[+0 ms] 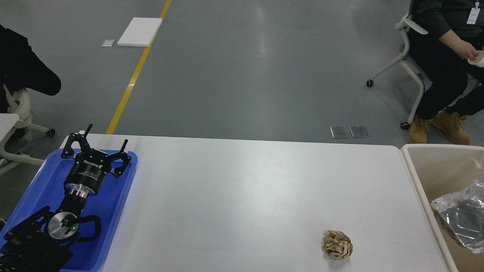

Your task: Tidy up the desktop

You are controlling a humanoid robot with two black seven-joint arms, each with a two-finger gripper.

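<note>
Head view: your left gripper (107,145) hovering wide open over blue plastic tray (124,196); crumpled brown paper ball (337,244) sitting on white desktop (245,189), well right of tray, near beige bin (416,181). Right gripper not showing, likely nearer.

Blue tray (123,196) sits far left, beige bin (418,181) far right holding crinkled clear plastic (459,215). Beyond, a seated person (442,49), white board (140,32) on the floor.
</note>
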